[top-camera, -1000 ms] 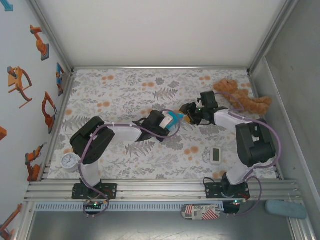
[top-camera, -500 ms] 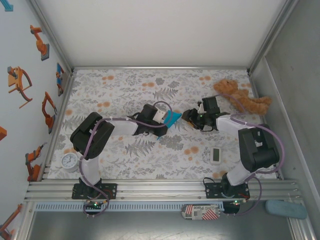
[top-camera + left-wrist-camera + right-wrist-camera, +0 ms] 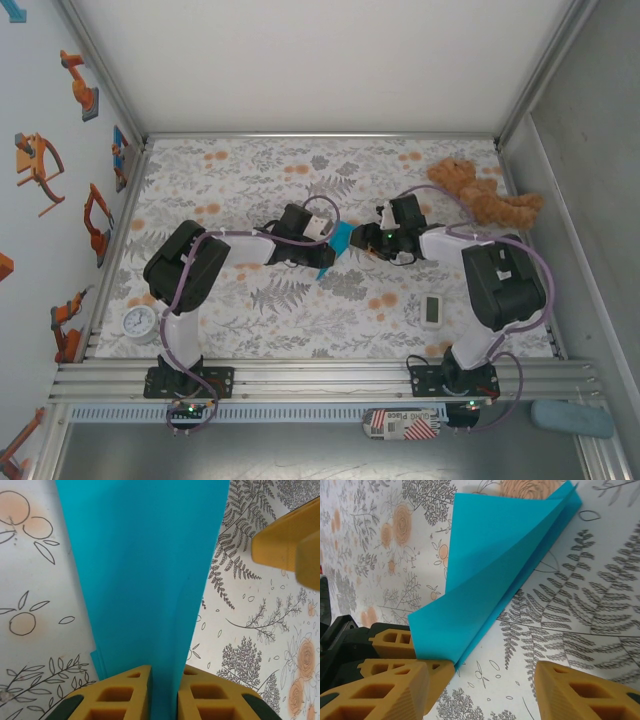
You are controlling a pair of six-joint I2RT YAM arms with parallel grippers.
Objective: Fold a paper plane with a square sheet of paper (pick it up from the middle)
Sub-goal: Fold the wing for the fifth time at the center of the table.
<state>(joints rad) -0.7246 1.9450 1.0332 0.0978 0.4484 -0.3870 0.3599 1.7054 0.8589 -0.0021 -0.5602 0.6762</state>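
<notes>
Left of the bear (image 3: 487, 197), near the middle of the table, the paper (image 3: 337, 243) is folded over, and its two layers are not lying flat together. Your left gripper (image 3: 164, 700) is loosely around one edge of it. Your right gripper (image 3: 485, 672) sits between the paper and the bear with its jaws wide apart, holding nothing, and one finger is just beside a loose corner. I think the plane is far from done. Watch out: if the right gripper grabs just one layer, the fold may go crooked. If it pulls hard once the left grip is tight, the thin paper could rip. The fingers are so close they might bump.
</notes>
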